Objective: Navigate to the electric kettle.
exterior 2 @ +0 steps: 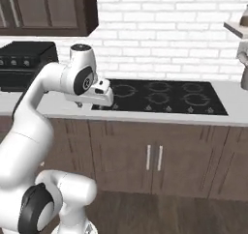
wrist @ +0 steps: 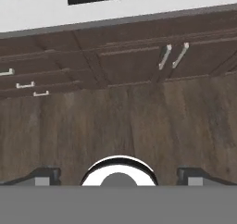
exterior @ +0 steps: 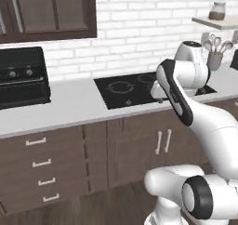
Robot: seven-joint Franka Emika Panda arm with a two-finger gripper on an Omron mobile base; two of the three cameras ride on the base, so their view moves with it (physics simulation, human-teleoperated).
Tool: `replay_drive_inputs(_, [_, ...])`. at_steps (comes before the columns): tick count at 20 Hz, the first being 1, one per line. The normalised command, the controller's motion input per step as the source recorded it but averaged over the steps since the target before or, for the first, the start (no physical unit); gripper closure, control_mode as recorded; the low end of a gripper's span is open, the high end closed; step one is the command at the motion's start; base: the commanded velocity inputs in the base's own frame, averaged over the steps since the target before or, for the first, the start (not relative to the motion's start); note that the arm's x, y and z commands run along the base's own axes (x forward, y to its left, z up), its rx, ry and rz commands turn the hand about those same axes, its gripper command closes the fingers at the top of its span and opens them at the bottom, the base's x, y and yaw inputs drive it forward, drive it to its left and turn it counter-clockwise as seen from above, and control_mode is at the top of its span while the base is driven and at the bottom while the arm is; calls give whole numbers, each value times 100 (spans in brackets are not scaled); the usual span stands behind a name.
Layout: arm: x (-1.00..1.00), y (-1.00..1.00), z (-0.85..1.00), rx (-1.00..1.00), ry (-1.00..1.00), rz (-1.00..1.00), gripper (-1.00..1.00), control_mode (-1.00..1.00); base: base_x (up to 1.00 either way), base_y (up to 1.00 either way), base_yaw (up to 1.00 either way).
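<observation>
base: faces black glass cooktop (exterior 2: 160, 96) set in white worktop (exterior: 69, 105)
gripper (wrist: 118, 174): empty, fingers apart
progress: kettle unseen, driving left

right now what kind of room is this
A kitchen, rendered: a black cooktop set in a pale counter, dark wood cabinets below, a white brick wall behind.
</observation>
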Motion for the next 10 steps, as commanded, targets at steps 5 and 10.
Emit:
replay_drive_inputs(5, [0,0,0,0,0,0,-100,100,-41,8,94])
replay_drive_inputs(10, [0,0,0,0,0,0,-100,100,-1,16,91])
